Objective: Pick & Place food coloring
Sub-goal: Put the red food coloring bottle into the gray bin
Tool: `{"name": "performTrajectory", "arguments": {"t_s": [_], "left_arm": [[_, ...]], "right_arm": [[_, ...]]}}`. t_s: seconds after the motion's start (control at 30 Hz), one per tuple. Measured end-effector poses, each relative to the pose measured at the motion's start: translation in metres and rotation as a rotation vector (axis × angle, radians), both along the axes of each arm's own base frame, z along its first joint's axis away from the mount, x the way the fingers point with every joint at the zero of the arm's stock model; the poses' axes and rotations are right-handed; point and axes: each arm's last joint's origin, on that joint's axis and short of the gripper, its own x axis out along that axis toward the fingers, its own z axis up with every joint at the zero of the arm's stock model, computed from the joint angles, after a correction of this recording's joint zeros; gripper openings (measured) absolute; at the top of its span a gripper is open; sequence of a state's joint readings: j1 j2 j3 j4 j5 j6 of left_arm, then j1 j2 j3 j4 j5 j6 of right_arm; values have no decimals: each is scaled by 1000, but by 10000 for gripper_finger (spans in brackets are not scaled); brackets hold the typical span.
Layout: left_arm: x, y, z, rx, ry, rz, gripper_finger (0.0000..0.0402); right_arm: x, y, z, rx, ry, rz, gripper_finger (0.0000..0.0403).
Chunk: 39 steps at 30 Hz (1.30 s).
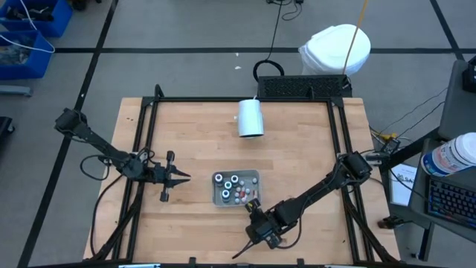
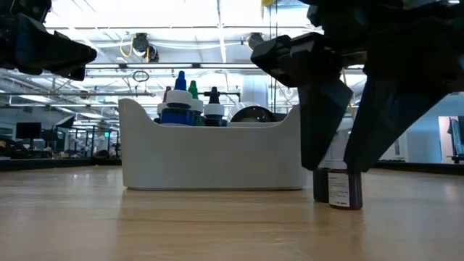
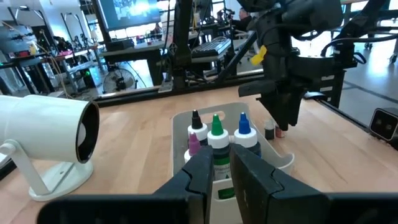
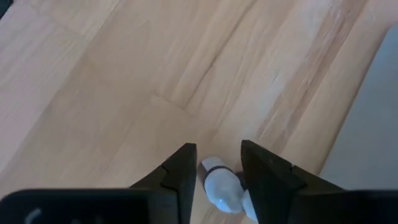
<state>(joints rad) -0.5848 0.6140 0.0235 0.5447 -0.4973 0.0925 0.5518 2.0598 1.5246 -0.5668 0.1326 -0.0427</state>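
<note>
A white tray (image 1: 217, 179) near the table's front middle holds several food coloring bottles (image 3: 216, 134) with coloured pointed tips and white caps. Right of the tray, a small bottle of dark red liquid (image 2: 345, 190) stands on the wood, with a darker small bottle (image 2: 320, 187) next to it. My right gripper (image 4: 217, 149) slants down over the red bottle, open, one finger on each side of its white cap (image 4: 221, 186). My left gripper (image 1: 183, 177) hovers level to the tray's left, slightly open and holding nothing. My right gripper's fingers (image 4: 183, 174) stand close on either side of the red bottle's cap, coming from above at a slant. I cannot tell whether they touch it. The bottle stands upright on the table.
A large white lamp stands at the table's far middle. The tray's right wall (image 2: 290, 156) is close beside the right gripper. Black frame rails (image 1: 338, 134) run along the table's edges. Bare wood lies between the lamp and the tray.
</note>
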Motion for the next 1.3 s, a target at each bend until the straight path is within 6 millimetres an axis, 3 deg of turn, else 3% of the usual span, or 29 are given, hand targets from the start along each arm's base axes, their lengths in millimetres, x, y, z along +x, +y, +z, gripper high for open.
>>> {"name": "performTrajectory", "arguments": {"t_s": [0.17,0.9,1.3], "left_arm": [[0,0,0,1,1,0,63],[0,0,0,0,2,0,63],[0,0,0,-5,2,1,63]], "right_arm": [[-2,0,-1,-9,20,7,103],[-9,4,0,-34,46,49,111],[-9,4,1,-21,44,28,51]]}}
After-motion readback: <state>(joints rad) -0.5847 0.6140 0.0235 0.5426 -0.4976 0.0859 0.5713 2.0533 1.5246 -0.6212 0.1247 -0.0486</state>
